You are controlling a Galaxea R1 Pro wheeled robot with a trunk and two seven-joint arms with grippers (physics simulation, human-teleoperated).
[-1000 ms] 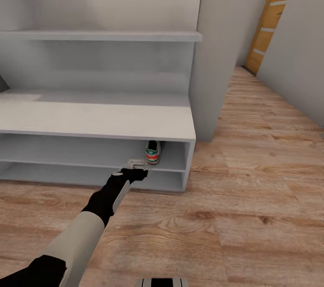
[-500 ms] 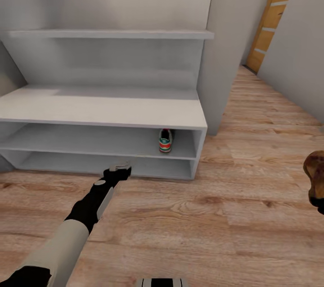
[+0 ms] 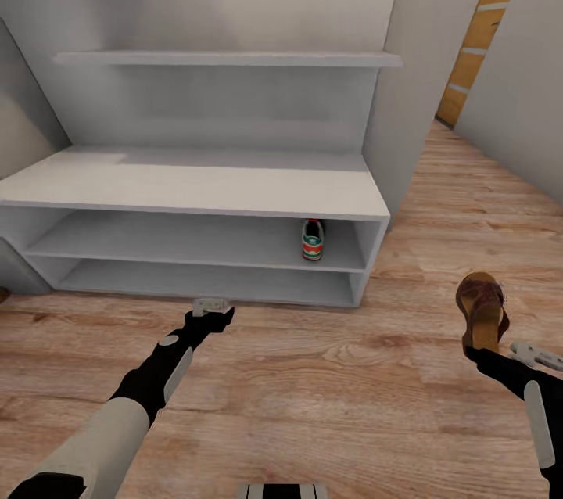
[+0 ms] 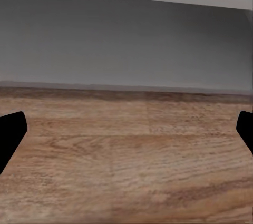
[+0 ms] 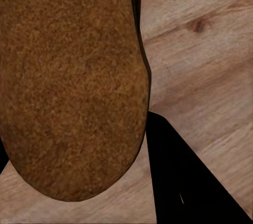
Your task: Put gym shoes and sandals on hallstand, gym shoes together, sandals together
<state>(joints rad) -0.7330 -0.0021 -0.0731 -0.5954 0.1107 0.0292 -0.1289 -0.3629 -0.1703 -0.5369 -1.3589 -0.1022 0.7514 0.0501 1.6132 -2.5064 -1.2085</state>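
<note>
Brown sandal (image 3: 482, 310) stands upright in your right tool (image 3: 486, 352); rack (image 3: 195, 188) lies ahead-left. Left tool (image 3: 209, 306) gapes wide, empty.

Even, soft, shadow-light simulator render

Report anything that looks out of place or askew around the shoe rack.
Only one gym shoe stands on the hallstand, on its upper open shelf near the right end, without its mate. The right hand holds a sandal upright above the floor. Nothing looks spilled or damaged.
</note>
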